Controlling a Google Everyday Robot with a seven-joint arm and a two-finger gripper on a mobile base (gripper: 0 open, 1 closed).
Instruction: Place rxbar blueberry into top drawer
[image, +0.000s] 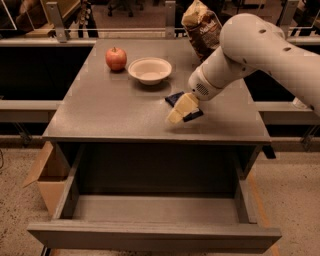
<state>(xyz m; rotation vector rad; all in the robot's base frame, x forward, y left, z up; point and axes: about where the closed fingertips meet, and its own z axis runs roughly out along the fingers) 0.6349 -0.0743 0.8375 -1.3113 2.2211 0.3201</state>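
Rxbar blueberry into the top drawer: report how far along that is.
Done: the top drawer stands pulled open, with nothing visible inside. In hand: the tool is at the rxbar blueberry, partly covering it; the bar lies on the table, not yet lifted. Left: lift it, carry it over the front edge and release it in the drawer.
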